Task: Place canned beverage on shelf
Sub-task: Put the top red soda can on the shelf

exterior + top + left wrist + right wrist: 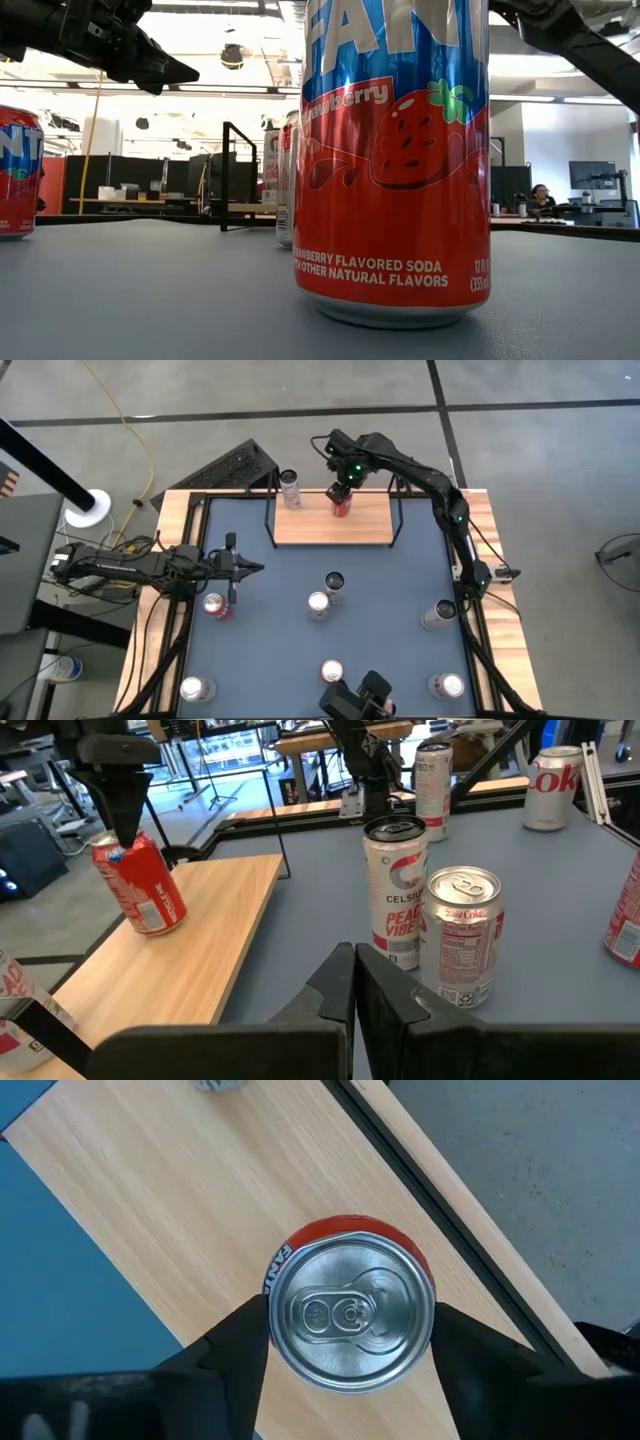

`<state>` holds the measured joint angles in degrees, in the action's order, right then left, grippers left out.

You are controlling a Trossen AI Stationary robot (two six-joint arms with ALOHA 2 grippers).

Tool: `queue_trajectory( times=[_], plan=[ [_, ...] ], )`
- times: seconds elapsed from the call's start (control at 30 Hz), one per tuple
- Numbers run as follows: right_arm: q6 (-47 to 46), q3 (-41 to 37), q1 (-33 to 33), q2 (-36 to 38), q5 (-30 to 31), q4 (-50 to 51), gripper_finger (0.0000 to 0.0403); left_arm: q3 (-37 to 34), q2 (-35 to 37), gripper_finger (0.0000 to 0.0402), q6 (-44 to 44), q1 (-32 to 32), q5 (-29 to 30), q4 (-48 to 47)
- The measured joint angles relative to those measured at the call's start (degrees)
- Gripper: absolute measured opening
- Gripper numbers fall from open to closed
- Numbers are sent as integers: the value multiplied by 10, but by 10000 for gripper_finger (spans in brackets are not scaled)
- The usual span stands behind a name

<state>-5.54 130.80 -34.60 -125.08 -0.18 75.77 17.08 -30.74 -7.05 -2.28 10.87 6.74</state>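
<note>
Fanta can [350, 1315] stands upright on the shelf [365, 525], directly below my right gripper [342, 491], axis vertical. Fingers flank it, parted, touching its sides. Left gripper [250, 569] closed, far off.

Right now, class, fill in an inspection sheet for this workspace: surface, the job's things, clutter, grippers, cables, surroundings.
Surface: blue-grey table with a light-wood rim.
Job's things: shelf at the far edge; red can standing on it, a silver can at its left end.
Clutter: seven more cans spread over the table, among them a Celsius can and a strawberry soda can.
Grippers: right gripper straddles the red can, fingers against its sides; left gripper shut, over the table's left side.
Cables: yellow cable on the floor.
Surroundings: concrete floor; a person at a distant desk.
</note>
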Motion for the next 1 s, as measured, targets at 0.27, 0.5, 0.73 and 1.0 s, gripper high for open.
queue_trajectory(
  times=[0.27,0.5,0.73,1.0],
  plan=[
    [0,6,-8,2,-15,-15,259,0,0,0,0,0,0,0],
    [18,32,-17,28,-14,-19,260,0,0,0,4,0,0,-3],
    [40,30,-4,65,30,57,260,0,0,0,10,0,0,-18],
    [99,29,34,58,127,94,152,0,0,0,22,0,0,-33]
  ],
)
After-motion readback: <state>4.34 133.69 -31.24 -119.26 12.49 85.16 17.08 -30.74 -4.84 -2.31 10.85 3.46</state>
